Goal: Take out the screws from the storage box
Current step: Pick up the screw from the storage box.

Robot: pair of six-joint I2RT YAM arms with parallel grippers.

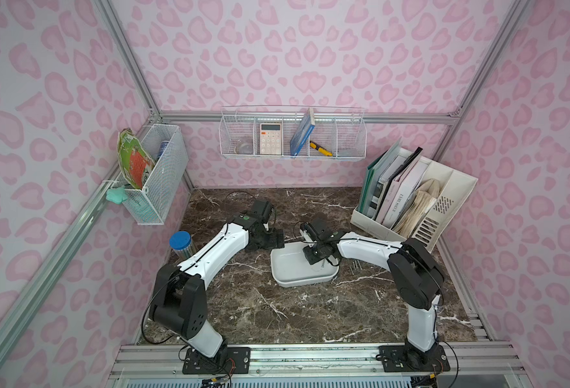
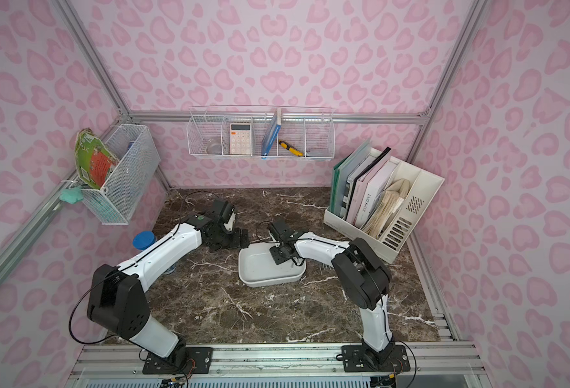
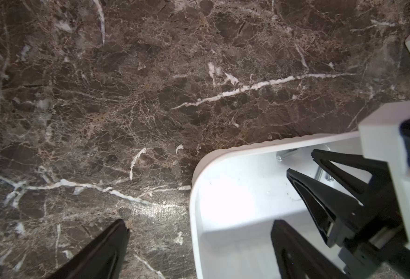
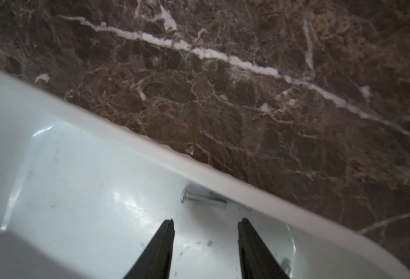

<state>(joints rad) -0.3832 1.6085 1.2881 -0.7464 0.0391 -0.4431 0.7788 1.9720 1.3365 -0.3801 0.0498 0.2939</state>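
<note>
The storage box (image 1: pixel 285 270) (image 2: pixel 258 268) sits near the middle of the tabletop (image 1: pixel 277 312), between my two arms, flat and upright.

My right tool (image 4: pixel 206 221) (image 1: pixel 314 258) points down into the box near its right end. Its jaws stand partly apart and nothing is between them, so it is released and empty. Its fingertips (image 4: pixel 169 223) hang over the bare white floor of the box (image 4: pixel 66 181). Just ahead of them a screw (image 4: pixel 202 199) (image 3: pixel 286 154) lies flat on the floor, right against the inner wall. A second screw (image 4: pixel 286 264) shows beside the outer edge of one finger. It is blurred at the frame's edge, so I cannot tell whether the finger touches it.

My left tool (image 3: pixel 199 224) (image 1: pixel 273 238) waits at the box's far left corner, jaws spread wide and holding nothing. One finger is over the tabletop (image 3: pixel 102 96) and the other over the box (image 3: pixel 235 205). From that wrist I also see my right tool (image 3: pixel 301 163) reaching into the box.

In a top view, a few loose screws (image 1: pixel 356 265) lie on the tabletop just beside the box's right end, under my right forearm. They are tiny there, so I cannot count them.
</note>
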